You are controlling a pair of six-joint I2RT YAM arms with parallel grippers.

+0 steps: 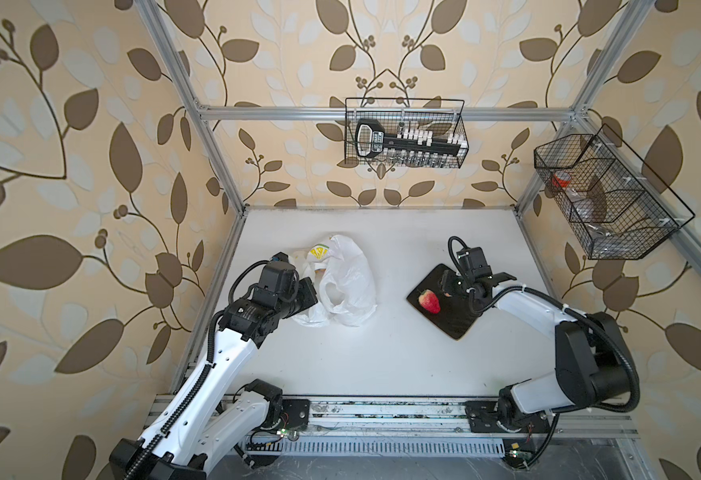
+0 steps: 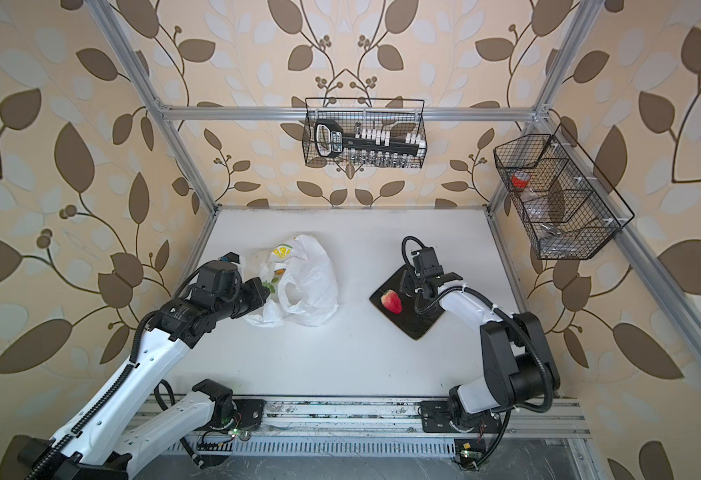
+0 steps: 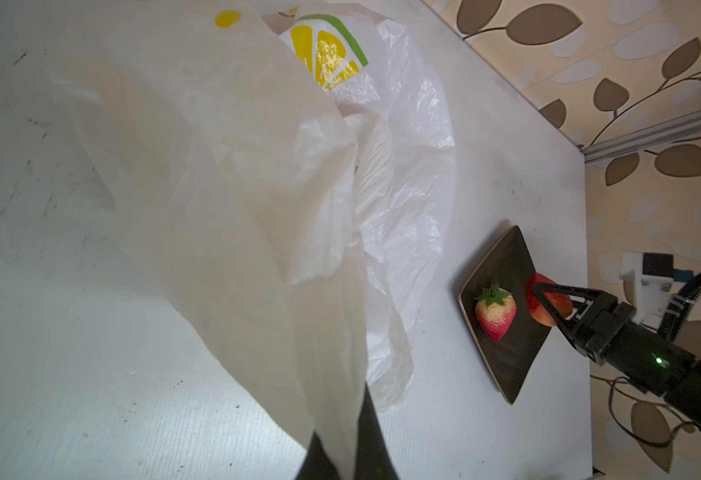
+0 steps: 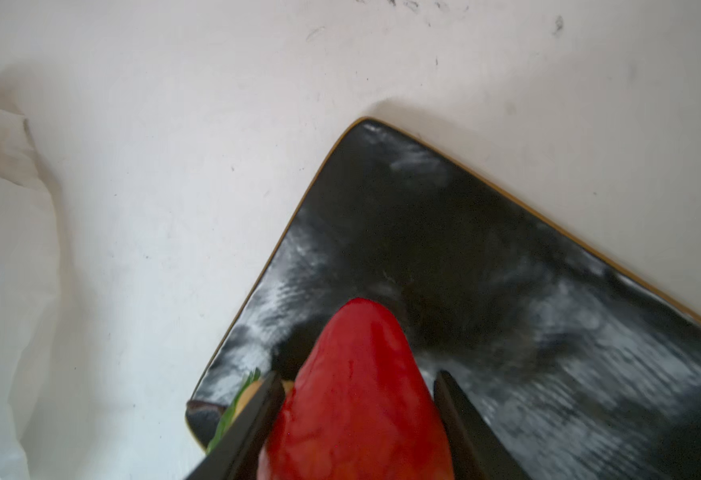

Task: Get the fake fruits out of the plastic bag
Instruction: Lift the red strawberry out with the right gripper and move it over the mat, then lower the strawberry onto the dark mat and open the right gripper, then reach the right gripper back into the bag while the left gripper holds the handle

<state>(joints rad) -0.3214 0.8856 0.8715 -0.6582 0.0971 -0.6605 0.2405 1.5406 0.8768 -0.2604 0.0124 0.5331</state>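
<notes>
Plastic bag (image 1: 350,286) (image 2: 313,286): thin, crinkly white carrier bag with a yellow lemon-slice print. It lies slumped on the left half of the white table (image 1: 382,365), well apart from the plate. One fold is drawn up toward the left arm.
Left gripper (image 3: 342,415): black fingers clenched on a fold of the bag (image 3: 236,187). The film is pinched between them and fills much of the left wrist view. In both top views the gripper shows in front of the bag.
Bag mouth: in a top view a speck of green and orange shows between the folds. It may be a fruit inside or only print; it is too small to tell.
Right gripper (image 4: 357,388) (image 1: 447,291): black jaws grasp a glossy red fake fruit (image 4: 361,415) by its two sides. The fruit's rounded tip sticks out past the fingertips, over the plate.
Square plate (image 1: 458,322) (image 4: 506,270): dark, glossy, with a thin golden rim. It sits cornerwise on the right half of the table.
Strawberry (image 1: 429,301) (image 3: 495,313): red fake strawberry with a pale middle and a green leafy cap. It lies on the plate, outside the bag, near the held fruit but not touching it.
Wire baskets: one black mesh basket (image 1: 402,160) hangs on the back rail and holds a black tool. Another (image 1: 631,232) hangs on the right rail.
</notes>
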